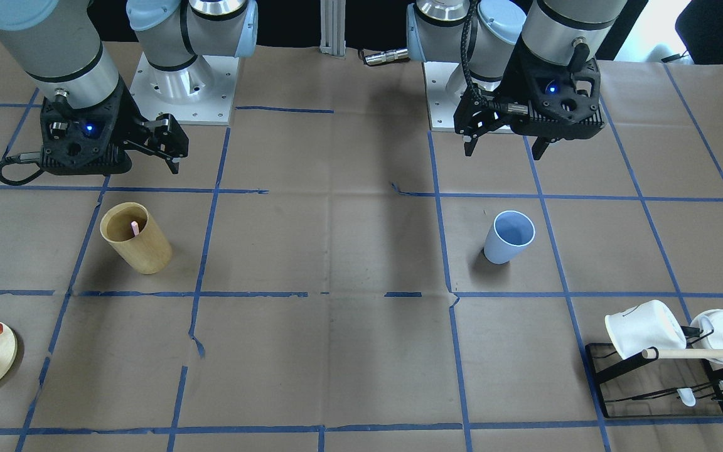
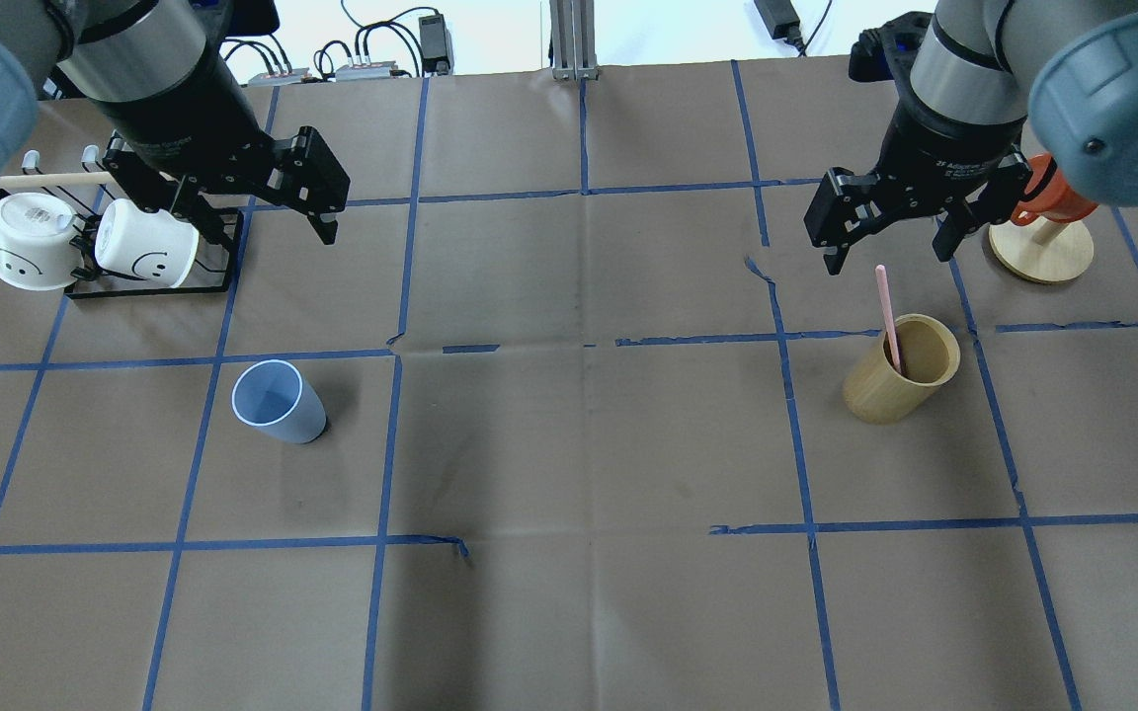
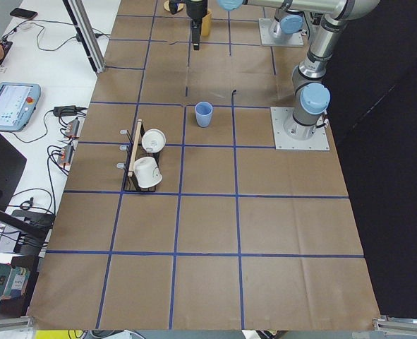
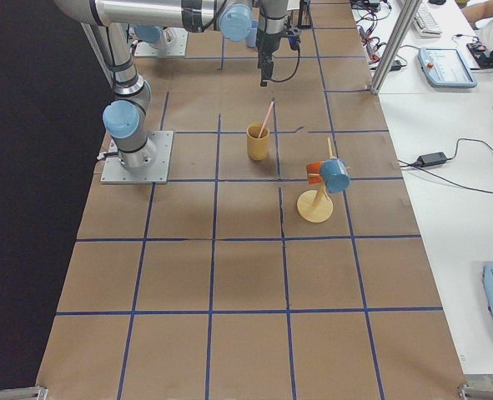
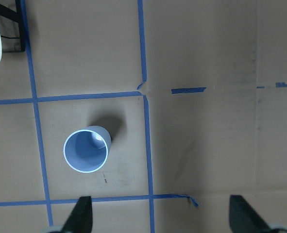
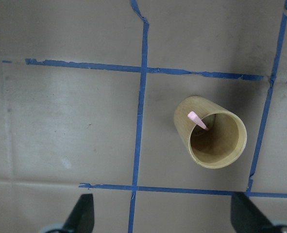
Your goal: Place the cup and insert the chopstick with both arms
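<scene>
Left gripper (image 1: 504,150) hanging with jaws spread wide, gripping nothing; pale blue plastic cup (image 2: 280,402) standing upright at its 6 o'clock in the overhead view. Right gripper (image 2: 887,259) likewise gaping and empty, with the tan wooden tumbler (image 2: 900,367) at its 6 o'clock holding a leaning pink chopstick (image 2: 888,316).

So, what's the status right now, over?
Left gripper open, empty. Right gripper open, empty. Blue cup upright on table; pink chopstick standing in wooden holder. Nothing blocking either.

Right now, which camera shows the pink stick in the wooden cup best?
Overhead exterior view: the pink chopstick shows nearly full length, leaning in the wooden cup. Front-facing and right wrist show only its tip; exterior right shows it small.
</scene>
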Available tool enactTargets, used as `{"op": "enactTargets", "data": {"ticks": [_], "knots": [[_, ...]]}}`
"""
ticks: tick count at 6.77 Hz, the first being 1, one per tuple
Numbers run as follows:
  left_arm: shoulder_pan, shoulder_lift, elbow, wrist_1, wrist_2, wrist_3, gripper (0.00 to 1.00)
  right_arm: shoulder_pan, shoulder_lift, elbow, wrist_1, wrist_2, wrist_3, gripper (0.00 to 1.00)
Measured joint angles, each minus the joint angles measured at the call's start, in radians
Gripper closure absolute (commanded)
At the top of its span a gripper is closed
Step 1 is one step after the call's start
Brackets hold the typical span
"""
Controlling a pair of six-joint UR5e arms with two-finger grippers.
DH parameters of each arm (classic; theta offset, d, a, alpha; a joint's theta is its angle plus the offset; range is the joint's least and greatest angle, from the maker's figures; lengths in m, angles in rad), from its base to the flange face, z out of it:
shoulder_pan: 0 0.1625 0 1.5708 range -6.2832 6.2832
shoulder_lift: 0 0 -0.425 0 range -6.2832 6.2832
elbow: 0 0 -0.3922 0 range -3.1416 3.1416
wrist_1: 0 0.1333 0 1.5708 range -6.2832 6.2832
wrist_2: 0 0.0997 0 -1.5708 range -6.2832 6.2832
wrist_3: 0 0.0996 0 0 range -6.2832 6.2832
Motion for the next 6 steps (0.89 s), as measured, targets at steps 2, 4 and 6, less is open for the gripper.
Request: {"op": "enactTargets", "data": {"ticks": [2,4,6], "knots": [[0.050,0.005,-0.002,-0.019,0.000,0.004,0.00,-0.008,0.004,0.002,0.002,-0.005,-0.004,0.00],[0.188,0.017,-0.027,-0.073,-0.003,0.081,0.00,-0.014,0.020,0.009,-0.001,-0.013,-0.006,0.00],[0.284,0.029,-0.121,-0.052,-0.003,0.171,0.00,-0.015,0.092,0.005,-0.017,-0.090,-0.020,0.00]]}}
